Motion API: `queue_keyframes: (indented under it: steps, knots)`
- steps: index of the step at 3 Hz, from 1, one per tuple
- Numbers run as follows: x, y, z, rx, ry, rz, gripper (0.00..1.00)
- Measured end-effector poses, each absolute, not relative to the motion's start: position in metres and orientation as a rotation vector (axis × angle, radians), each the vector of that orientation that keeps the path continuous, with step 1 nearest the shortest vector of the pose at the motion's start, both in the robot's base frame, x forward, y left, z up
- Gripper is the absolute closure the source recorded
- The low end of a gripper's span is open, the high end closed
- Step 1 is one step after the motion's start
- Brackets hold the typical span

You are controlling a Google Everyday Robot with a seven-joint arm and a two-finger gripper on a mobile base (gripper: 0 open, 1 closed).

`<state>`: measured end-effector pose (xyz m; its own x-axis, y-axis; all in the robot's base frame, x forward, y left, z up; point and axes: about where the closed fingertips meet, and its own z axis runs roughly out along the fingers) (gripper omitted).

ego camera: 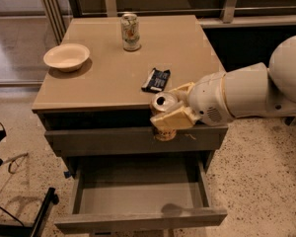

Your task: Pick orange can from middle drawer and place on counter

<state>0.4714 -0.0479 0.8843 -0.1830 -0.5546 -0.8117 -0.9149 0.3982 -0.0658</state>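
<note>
Done: can [163, 102] out of drawer [138, 220].
Gripper [167, 110]: at counter [108, 78] edge, fingers [172, 118] gripping can.
Left: placing on counter.

Speckled terrazzo floor [266, 181], glass partition [15, 38] (far left).

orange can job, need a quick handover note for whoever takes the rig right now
Gripper: shut on the orange can, in front of the cabinet, at about the level of the counter's front edge.
Middle drawer: pulled open, nothing visible inside.
Counter: holds a bowl, a white-and-green can and a dark packet.
Done: can is out of the drawer.
Left: lift it over the edge, set it on a bare patch, probably right of the packet, and release.
</note>
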Motion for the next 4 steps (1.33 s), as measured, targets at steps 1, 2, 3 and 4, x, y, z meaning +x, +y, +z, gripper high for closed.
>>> queue_keyframes:
  steps: [1, 2, 3, 4]
  knots:
    - [0.471, -0.048, 0.884, -1.265, 1.861, 0.572, 1.00]
    - [0.488, -0.058, 0.889, -1.225, 1.905, 0.560, 1.00]
    - [0.525, -0.080, 0.891, -1.146, 1.984, 0.544, 1.00]
    - [0.571, -0.110, 0.893, -1.058, 2.040, 0.514, 1.00]
